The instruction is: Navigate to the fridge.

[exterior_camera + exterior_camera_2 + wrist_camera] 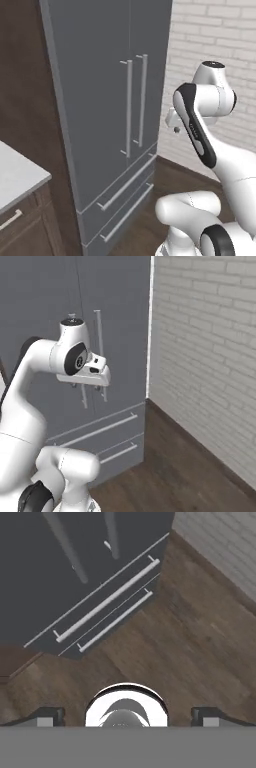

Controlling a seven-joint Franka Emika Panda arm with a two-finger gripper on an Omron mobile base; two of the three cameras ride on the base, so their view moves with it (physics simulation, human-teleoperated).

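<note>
Fridge: directly ahead and close, tall matte grey, flat-fronted; two upper doors, two drawers below; flanked by dark brown wood cabinet on one side, white brick wall on the other.
Door handles: long vertical silver bars, slim, paired at the centre seam.
Drawer handles: horizontal silver bars, seen from above in the hand view, standing proud of the drawer faces.
Gripper: held up before the doors, aimed down at the floor; finger tips far apart at the frame's two sides, nothing between them.
Floor: dark wood planks, smooth.
Counter: pale grey slab with a squared corner, over a brown drawer, low at the left.
Stage: likely nearly arrived; little gap left to close.
Risk, overshoot: base rolling further could push the raised forearm or wrist into the door handles.
Risk, side drift: brick wall near on the right; a swerve could scrape the elbow.
Risk, angle: fridge seen slightly askew; stopping so could leave the doors awkward to face.
</note>
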